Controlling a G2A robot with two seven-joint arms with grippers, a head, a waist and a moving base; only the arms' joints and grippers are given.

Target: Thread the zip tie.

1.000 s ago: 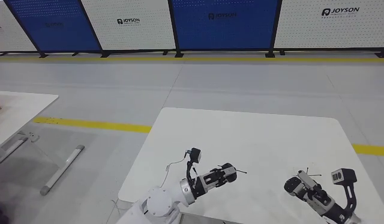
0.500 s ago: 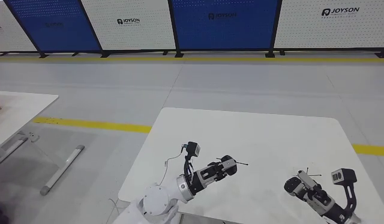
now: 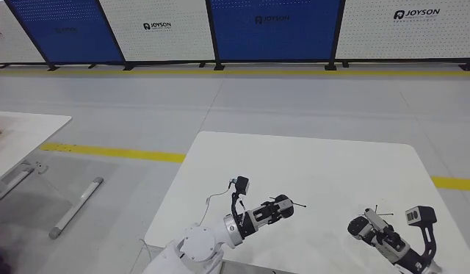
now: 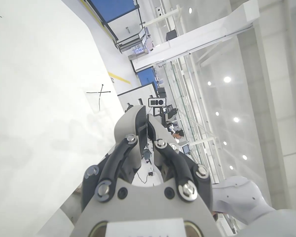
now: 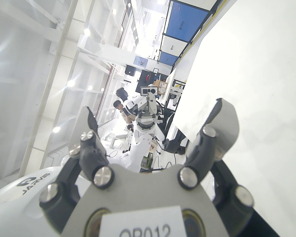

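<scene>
Left claw (image 3: pixel 287 207) holds a thin black zip tie (image 3: pixel 298 204) over the white table (image 3: pixel 308 164), right claw (image 3: pixel 355 228) well apart

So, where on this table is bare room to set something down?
The far half of the table, beyond both grippers up to its far edge, is bare. The strip between the left gripper and the loose zip ties is free. Crowded: beside the right gripper, where those ties lie.
</scene>
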